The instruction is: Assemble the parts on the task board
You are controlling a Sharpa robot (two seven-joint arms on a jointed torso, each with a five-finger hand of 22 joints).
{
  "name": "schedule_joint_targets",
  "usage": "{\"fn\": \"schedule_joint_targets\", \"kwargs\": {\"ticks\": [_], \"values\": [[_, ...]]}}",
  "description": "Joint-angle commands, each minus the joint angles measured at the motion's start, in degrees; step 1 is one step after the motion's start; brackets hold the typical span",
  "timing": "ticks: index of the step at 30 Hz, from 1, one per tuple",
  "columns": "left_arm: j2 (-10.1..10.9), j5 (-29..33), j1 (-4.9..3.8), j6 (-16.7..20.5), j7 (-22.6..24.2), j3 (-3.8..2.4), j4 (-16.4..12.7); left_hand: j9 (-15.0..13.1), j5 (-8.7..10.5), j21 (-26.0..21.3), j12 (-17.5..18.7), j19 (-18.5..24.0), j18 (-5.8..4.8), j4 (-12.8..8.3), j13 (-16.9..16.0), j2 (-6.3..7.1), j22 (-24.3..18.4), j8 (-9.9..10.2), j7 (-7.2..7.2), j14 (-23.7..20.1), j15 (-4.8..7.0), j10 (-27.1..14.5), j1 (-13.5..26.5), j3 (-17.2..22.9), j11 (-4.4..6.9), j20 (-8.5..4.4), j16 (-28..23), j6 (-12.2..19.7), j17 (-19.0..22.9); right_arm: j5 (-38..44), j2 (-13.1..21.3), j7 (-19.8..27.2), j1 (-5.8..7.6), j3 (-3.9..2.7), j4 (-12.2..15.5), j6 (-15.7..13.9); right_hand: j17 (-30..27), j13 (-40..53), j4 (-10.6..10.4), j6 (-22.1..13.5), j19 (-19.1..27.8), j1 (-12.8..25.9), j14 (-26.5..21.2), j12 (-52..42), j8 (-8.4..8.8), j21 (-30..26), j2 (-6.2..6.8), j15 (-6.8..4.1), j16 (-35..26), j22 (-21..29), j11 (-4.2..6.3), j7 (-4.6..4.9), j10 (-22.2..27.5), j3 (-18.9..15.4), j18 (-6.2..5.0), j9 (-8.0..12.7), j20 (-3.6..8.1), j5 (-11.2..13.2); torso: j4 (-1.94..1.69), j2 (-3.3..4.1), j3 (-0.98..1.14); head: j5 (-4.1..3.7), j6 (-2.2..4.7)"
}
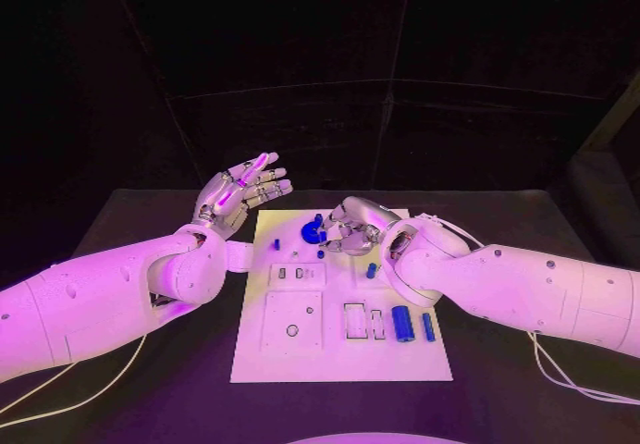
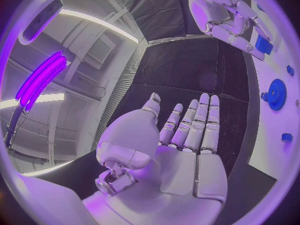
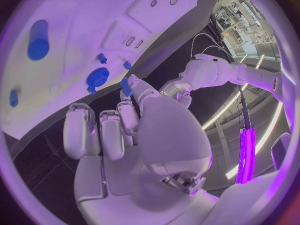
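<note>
The right hand (image 1: 350,227) hangs over the far end of the white board (image 1: 267,356), fingers curled inward and pinching a small blue piece (image 3: 125,85) at the fingertips, just beside a blue gear (image 1: 313,232) standing on the board; how firmly the piece is held is hard to make out. The left hand (image 1: 240,191) is raised off the board's far left corner over bare black desk (image 1: 133,217), palm open, fingers straight and spread, holding nothing. Two blue cylinders (image 1: 403,324) lie near the board's right edge, small blue pegs (image 1: 276,244) stand further up, and the near half of the board lies open.
</note>
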State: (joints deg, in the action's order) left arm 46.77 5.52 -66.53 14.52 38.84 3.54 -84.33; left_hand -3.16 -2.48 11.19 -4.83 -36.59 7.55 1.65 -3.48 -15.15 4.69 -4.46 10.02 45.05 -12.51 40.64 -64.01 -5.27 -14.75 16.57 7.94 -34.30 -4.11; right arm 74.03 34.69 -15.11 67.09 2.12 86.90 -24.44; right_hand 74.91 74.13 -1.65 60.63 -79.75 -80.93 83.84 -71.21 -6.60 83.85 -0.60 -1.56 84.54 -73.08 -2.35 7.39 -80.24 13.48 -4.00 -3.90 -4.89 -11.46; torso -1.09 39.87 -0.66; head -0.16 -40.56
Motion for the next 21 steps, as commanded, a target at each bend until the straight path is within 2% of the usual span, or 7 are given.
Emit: {"fn": "schedule_joint_targets", "kwargs": {"ticks": [1, 4, 7, 9, 16, 18, 21], "values": [[-0.1, 0.7, -0.11, -0.5, 3.3, -0.04, -0.1, 0.0, -0.25, 0.1, 0.3, -0.3, 0.58, -0.3, 0.0, 0.27, -0.1, 0.2, 7.04, 0.5, -0.08, 0.3, -0.4, 0.0, 0.13, 0.00, 0.1, -0.2, 0.0, 5.0, -1.3, -3.2, -0.42, 0.13, -0.6, 2.2, 4.9, -0.1, -0.6, 0.4, 0.2, 0.6, 4.0, 0.2, -0.15, 0.1, 0.33, -0.31, -0.4, 0.1, 0.18, -0.22, 0.3, 1.1, 0.36, -0.1, 0.35, -0.5, -0.15, -0.26, -0.27, 0.25, -0.29], [-0.2, 0.8, -0.11, -0.4, 3.2, -0.04, -0.1, 0.0, -0.25, 0.1, 0.3, -0.3, 0.58, -0.3, 0.0, 0.27, -0.1, 0.2, 7.04, 0.5, -0.08, 0.3, -0.4, 0.0, 0.13, 0.00, 0.1, -0.2, 0.0, 6.3, -2.7, -3.6, -1.02, 0.24, -1.0, 3.0, 4.8, -0.1, -0.6, 0.4, 0.2, 0.6, 4.0, 0.3, -0.11, 0.0, 0.41, -0.32, -0.4, 0.2, 0.19, -0.23, 0.3, 1.1, 0.35, -0.1, 0.35, -0.5, -0.10, -0.29, -0.35, 0.67, -0.48], [-0.3, 0.8, -0.13, -0.3, 3.3, -0.04, -0.2, 0.0, -0.25, 0.0, 0.3, -0.3, 0.58, -0.4, 0.0, 0.27, -0.1, 0.2, 7.04, 0.5, -0.08, 0.3, -0.4, 0.1, 0.13, 0.00, 0.1, -0.2, 0.0, 7.0, -3.8, -4.0, -1.86, 0.30, -1.4, 3.9, 4.8, -0.1, -0.5, 0.3, 0.2, 0.6, 4.0, 0.3, -0.10, 0.0, 0.44, -0.32, -0.5, 0.2, 0.19, -0.22, 0.3, 1.2, 0.35, -0.1, 0.35, -0.6, -0.24, -0.23, -0.26, 0.76, -0.56], [-0.4, 0.8, -0.13, -0.4, 3.4, -0.04, -0.5, 0.0, -0.25, 0.0, 0.3, -0.3, 0.58, -0.4, 0.0, 0.27, -0.1, 0.2, 7.04, 0.5, -0.08, 0.3, -0.4, 0.1, 0.13, 0.00, 0.1, -0.1, 0.0, 7.7, -4.5, -4.3, -2.37, 0.31, -1.9, 4.3, 4.8, -0.1, -0.5, 0.3, 0.2, 0.6, 4.0, 0.3, -0.05, 0.0, 0.50, -0.32, -0.5, 0.2, 0.19, -0.22, 0.3, 1.3, 0.35, 0.0, 0.36, -0.7, -0.14, -0.21, -0.26, 0.86, -0.61], [-0.5, 0.8, -0.13, -0.4, 3.6, -0.05, -0.9, 0.0, -0.25, 0.0, 0.3, -0.3, 0.58, -0.4, 0.0, 0.27, -0.1, 0.2, 7.04, 0.5, -0.09, 0.3, -0.4, 0.1, 0.13, 0.00, 0.1, -0.1, 0.0, 9.2, -6.1, -4.8, -3.20, 0.33, -3.2, 5.3, 4.7, -0.2, -0.5, 0.1, 0.2, 0.9, 4.0, 0.5, 0.14, 0.0, 0.80, -0.29, -0.5, 0.2, 0.11, -0.10, 0.4, 1.4, 0.35, 0.0, 0.35, -0.8, -0.25, -0.20, -0.18, 0.95, -0.94], [-0.4, 0.8, -0.13, -0.4, 3.6, -0.05, -0.9, 0.0, -0.25, 0.0, 0.3, -0.3, 0.58, -0.4, 0.0, 0.27, -0.1, 0.2, 7.04, 0.5, -0.09, 0.3, -0.4, 0.1, 0.13, 0.00, 0.1, -0.1, 0.0, 9.5, -6.3, -4.9, -3.42, 0.33, -3.4, 5.6, 4.7, -0.1, -0.5, 0.1, 0.2, 1.0, 4.0, 0.4, 0.17, 0.0, 0.87, -0.28, -0.5, 0.2, 0.10, -0.09, 0.3, 1.4, 0.35, 0.0, 0.35, -0.8, -0.21, -0.19, -0.09, 1.13, -1.05], [-0.4, 0.8, -0.13, -0.4, 3.5, -0.05, -0.9, 0.0, -0.25, 0.0, 0.3, -0.3, 0.58, -0.4, 0.0, 0.27, -0.1, 0.2, 7.04, 0.5, -0.09, 0.3, -0.4, 0.1, 0.13, 0.00, 0.1, -0.1, 0.0, 9.8, -6.7, -5.0, -3.67, 0.34, -3.7, 6.1, 4.7, -0.1, -0.5, 0.1, 0.2, 1.0, 4.0, 0.4, 0.18, 0.0, 0.89, -0.28, -0.5, 0.2, 0.09, -0.09, 0.3, 1.4, 0.35, 0.0, 0.34, -0.9, -0.16, -0.22, -0.08, 1.29, -1.22]]}}
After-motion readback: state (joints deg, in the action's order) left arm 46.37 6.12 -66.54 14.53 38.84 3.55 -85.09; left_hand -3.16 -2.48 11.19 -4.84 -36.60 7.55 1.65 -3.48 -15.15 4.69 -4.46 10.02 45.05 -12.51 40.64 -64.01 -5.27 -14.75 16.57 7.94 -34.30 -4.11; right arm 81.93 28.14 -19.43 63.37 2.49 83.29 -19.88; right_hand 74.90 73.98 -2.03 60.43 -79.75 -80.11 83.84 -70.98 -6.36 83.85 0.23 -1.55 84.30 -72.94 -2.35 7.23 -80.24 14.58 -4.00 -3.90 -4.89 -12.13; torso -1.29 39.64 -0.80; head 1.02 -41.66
